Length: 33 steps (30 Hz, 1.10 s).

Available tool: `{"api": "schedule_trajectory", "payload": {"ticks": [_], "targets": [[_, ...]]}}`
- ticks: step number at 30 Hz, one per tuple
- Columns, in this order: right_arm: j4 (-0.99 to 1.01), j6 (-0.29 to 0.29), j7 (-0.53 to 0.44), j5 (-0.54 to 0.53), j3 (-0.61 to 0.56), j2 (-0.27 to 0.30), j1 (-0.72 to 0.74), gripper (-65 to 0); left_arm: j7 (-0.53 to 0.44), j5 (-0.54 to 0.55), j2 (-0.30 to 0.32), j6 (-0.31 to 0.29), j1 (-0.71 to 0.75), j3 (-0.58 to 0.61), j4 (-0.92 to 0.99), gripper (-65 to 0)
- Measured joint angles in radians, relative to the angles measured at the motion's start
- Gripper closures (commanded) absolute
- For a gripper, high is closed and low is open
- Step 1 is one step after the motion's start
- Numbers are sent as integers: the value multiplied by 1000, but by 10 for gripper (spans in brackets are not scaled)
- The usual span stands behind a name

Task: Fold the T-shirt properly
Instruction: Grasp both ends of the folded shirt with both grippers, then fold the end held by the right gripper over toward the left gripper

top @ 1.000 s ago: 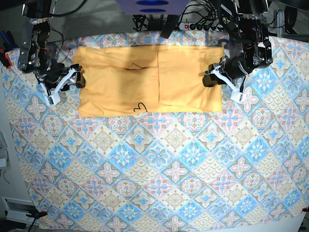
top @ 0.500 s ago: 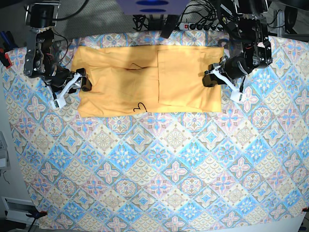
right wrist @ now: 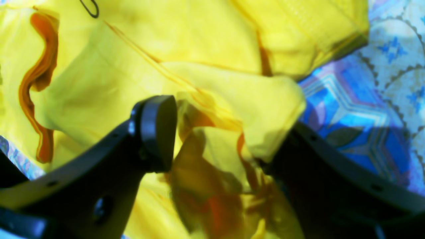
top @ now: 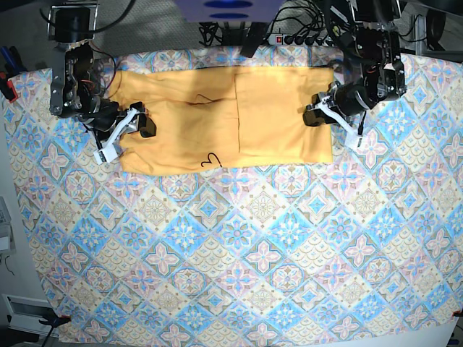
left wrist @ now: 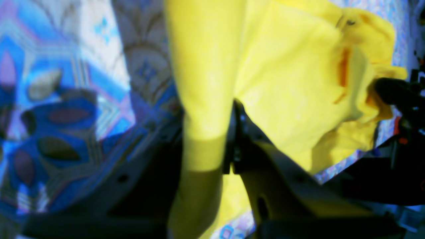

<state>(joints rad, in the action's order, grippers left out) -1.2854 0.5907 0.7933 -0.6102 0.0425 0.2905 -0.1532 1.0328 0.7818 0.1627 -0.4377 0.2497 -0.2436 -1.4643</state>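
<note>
The pale orange-yellow T-shirt (top: 181, 130) lies folded in a long band across the back of the tablecloth, with its dark loop mark (top: 210, 160) near its front edge. My left gripper (top: 322, 116) is at the shirt's right end. In the left wrist view the gripper (left wrist: 207, 132) is shut on a strip of the T-shirt (left wrist: 292, 83). My right gripper (top: 130, 134) is at the shirt's left end. In the right wrist view the gripper (right wrist: 225, 139) is open, its fingers straddling a bunched fold of the T-shirt (right wrist: 182, 33).
The blue-and-pink tile-patterned tablecloth (top: 239, 246) covers the whole table. A power strip and cables (top: 296, 36) lie behind the shirt. A red clamp (top: 7, 90) sits at the left table edge.
My right gripper has moved right, onto the shirt's left end, and pushed that edge inward so it bunches. My left gripper has stayed at the right end.
</note>
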Motion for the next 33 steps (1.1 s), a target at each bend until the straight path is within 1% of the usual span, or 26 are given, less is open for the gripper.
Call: {"api": "schedule_trajectory", "payload": {"ticks": [2,6,8,13,16,19,21,23,28,31,33], "targets": [[0,0,3,0,0,0,-1,-279,0,1,1,-1,0,0,0,-60],[29,1,3,-8,-3,-6,0,-90,0,1,0,-1,-3,0,0,-60],[51,4,-6,-24,-2,-5,1,-43,0,1,0,-1,-3,0,0,-60],[37,3,2,-21,-2,-6,1,-29,0,1,0,-1,-3,0,0,-60],[2,-3,51,-24,-2,-8,15,-7,0,1,0,-1,-3,0,0,-61],[-32,-8,68,-93,-4,-5,8,-2,-1,-2,-12,0,-6,7,0,-61],[-66,0,72,-124,-11,16,4,-2,2,-8,-19,0,-19,35,2,-61],[-106,-3,72,-125,-10,29,7,-2,2,-8,-24,-1,-36,64,10,-60],[-192,-7,70,-127,-13,22,11,-2,-52,2,-30,-1,-68,135,39,-59],[-229,-1,81,-123,-20,20,23,-1,-69,-4,-27,0,-75,168,42,-59],[-263,-5,80,-121,-47,27,39,-1,-69,-4,-27,0,-86,182,47,-59]]}}
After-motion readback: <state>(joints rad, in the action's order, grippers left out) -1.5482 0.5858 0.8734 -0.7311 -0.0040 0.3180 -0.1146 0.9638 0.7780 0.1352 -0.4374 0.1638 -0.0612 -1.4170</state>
